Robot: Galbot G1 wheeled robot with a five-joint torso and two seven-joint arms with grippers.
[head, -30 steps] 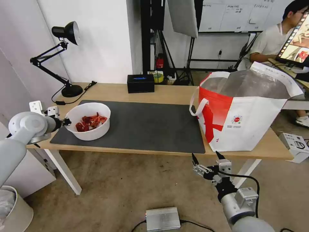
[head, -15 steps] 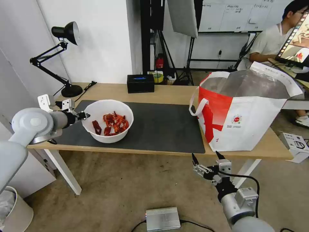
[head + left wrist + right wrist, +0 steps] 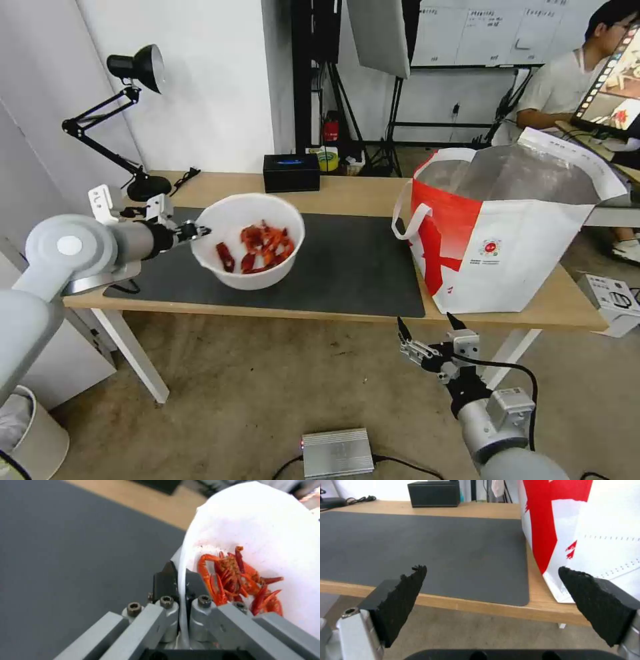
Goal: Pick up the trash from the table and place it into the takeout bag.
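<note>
A white round bowl (image 3: 248, 239) of red scraps (image 3: 263, 247) hangs above the dark grey mat (image 3: 333, 267), lifted clear of the table (image 3: 347, 188). My left gripper (image 3: 198, 232) is shut on the bowl's left rim. The left wrist view shows the thin white rim (image 3: 181, 580) pinched between the two fingers, with the red scraps (image 3: 236, 580) inside. The takeout bag (image 3: 507, 230) stands open at the table's right end, silver lining showing. My right gripper (image 3: 427, 327) is held open in front of the table's front edge, near the bag (image 3: 586, 530).
A black tissue box (image 3: 291, 172) sits at the table's back edge, a black desk lamp (image 3: 133, 120) at the back left. On the floor lie a silver box (image 3: 337, 452) and a white bin (image 3: 30, 433). A person sits behind the bag.
The left arm has lifted the bowl off the mat and carried it right, toward the bag. The right arm has stayed put.
</note>
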